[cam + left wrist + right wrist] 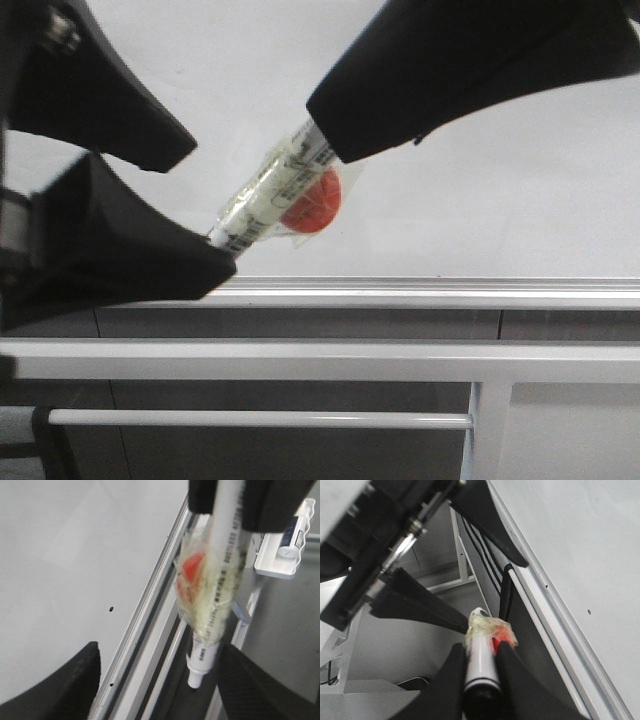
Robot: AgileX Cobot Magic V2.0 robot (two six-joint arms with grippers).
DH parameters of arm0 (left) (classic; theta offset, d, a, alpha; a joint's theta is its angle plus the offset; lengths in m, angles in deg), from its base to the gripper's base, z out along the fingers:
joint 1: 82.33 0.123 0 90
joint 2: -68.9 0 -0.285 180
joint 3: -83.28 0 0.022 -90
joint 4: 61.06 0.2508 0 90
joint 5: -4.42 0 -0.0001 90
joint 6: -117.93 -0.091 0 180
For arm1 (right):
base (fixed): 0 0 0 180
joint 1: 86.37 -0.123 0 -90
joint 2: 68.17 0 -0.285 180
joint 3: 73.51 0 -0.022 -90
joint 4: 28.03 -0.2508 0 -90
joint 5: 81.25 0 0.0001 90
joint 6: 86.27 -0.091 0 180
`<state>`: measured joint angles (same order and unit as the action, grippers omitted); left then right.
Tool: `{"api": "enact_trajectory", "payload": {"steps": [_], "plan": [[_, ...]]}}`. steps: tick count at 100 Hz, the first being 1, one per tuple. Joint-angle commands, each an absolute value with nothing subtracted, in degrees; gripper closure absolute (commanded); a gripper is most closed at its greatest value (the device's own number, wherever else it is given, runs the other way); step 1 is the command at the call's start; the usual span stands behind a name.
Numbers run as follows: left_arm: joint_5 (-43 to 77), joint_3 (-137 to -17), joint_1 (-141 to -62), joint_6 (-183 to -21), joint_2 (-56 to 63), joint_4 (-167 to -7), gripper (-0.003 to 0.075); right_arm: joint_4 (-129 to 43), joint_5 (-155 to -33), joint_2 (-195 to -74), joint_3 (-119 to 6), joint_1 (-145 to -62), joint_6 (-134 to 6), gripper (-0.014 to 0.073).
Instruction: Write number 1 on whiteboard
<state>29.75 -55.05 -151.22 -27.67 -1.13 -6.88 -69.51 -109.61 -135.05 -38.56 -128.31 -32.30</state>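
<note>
Whiteboard (480, 200) is filling the upper part of the front view, pale and glossy, with its silver bottom rail (440, 293) running across below it. No black stroke is showing on the board in any view, so the number 1 cannot be located; only a small black dot (111, 609) is showing on the surface in the left wrist view.

Marker (270, 195), white-barrelled with printed text and wrapped in yellowish tape over a red piece (312, 205), is lying tilted in front of the board, between the two claws.

Right claw (335, 150) is reaching in from the upper right and is gripping the marker's upper end. Right wrist view is showing this directly: two dark fingers (507, 680) are pressing on either side of the barrel (481, 662).

Left claw (205, 205) is coming in from the left with its jaws standing wide apart, one above and one below the marker's lower end. Left wrist view is showing the marker's white tip (195, 679) hanging between the spread fingers (75, 685) without touching either.

Only the left wrist view is showing a white holder (282, 555) with another marker clipped beside the board frame. Grey metal bars (300, 360) are crossing below the rail in the front view.
</note>
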Motion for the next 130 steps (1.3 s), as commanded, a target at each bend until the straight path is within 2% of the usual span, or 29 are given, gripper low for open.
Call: {"api": "enact_trajectory", "payload": {"steps": [1, 18, 35, 42, 59, 71, 96, 130], "plan": [[29.70, -56.67, -151.60, -27.39, 2.15, -11.01, 0.0263, -70.35, -106.03, -133.50, -40.54, -128.26, -31.90, 0.0657], [34.21, -56.39, -151.60, -27.39, 7.62, -20.82, 0.0272, -69.29, -103.60, -129.57, -38.89, -128.20, -31.90, 0.0657], [33.86, -53.39, -151.60, -27.39, 12.70, -23.78, 0.0347, -69.63, -96.83, -122.58, -33.49, -128.20, -34.28, 0.0657], [33.74, -52.01, -151.60, -27.39, 14.48, -24.53, 0.0415, -71.06, -94.45, -118.95, -30.42, -128.20, -34.42, 0.0657], [33.48, -50.41, -151.60, -27.39, 16.94, -26.46, 0.0644, -75.34, -87.91, -109.89, -22.65, -128.20, -34.42, 0.0655], [32.98, -50.30, -151.60, -27.39, 16.83, -26.46, 0.0719, -76.17, -83.33, -104.78, -17.51, -128.20, -34.42, 0.0655], [32.19, -50.30, -151.60, -27.39, 16.82, -26.46, 0.0724, -77.73, -76.86, -98.95, -10.93, -128.20, -34.42, 0.0636], [32.19, -50.30, -151.60, -27.39, 16.71, -26.09, 0.0724, -78.33, -71.20, -98.81, -10.67, -128.20, -34.42, 0.0638]]}}
